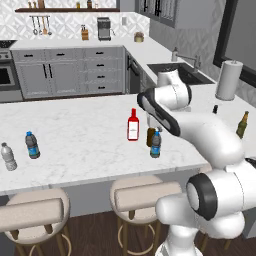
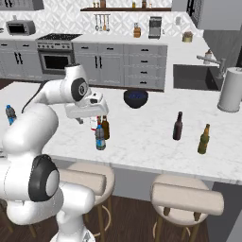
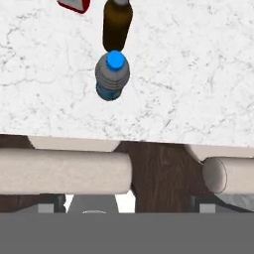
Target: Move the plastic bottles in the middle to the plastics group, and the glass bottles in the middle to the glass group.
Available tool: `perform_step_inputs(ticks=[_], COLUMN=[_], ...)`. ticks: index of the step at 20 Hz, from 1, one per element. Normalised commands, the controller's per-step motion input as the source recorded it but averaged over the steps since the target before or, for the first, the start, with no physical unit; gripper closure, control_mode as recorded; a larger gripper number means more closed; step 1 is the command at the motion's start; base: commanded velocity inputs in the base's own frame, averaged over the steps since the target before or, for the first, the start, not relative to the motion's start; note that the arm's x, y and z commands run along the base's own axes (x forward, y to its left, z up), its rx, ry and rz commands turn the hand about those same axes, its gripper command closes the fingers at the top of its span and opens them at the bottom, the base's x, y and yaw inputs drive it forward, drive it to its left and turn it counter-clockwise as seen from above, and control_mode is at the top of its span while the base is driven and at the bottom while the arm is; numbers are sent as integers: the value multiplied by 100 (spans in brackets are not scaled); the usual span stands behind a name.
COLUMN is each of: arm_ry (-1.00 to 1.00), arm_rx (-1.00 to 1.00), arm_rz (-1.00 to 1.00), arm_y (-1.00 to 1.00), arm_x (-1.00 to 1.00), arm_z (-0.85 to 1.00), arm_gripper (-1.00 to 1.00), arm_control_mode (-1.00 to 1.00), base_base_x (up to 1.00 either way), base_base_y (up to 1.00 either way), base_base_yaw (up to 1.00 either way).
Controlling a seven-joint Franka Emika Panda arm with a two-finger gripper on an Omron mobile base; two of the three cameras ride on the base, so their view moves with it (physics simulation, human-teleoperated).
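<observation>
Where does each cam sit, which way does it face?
Left base view: behind the arm's left, looking forward-down at the counter; arm lower right.
Right base view: behind its right, same counter; arm lower left, gripper open above the middle bottles.
Hand view: on the hand, looking down at the blue-capped bottle by the counter edge.
Shared: blue-capped bottle, brown bottle.

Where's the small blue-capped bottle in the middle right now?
The small bottle stands upright near the counter's front edge, just in front of the brown bottle and right of the red bottle in the left base view.
</observation>
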Motion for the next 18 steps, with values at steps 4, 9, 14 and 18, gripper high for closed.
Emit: perform_step_inputs(ticks=[4, 9, 14, 18], arm_ry=[14, 0, 0, 0], arm_rx=[12, 5, 5, 6], arm_rz=[0, 5, 0, 0], arm_y=[-3, -8, 0, 3], arm_x=[65, 43, 55, 52], arm_z=[-36, -43, -37, -35], arm_gripper=[-100, -100, -100, -100], arm_control_mode=[-100, -100, -100, -100], base_base_x=[0, 0, 0, 0], base_base_y=[0, 0, 0, 0], base_base_yaw=[0, 0, 0, 0])
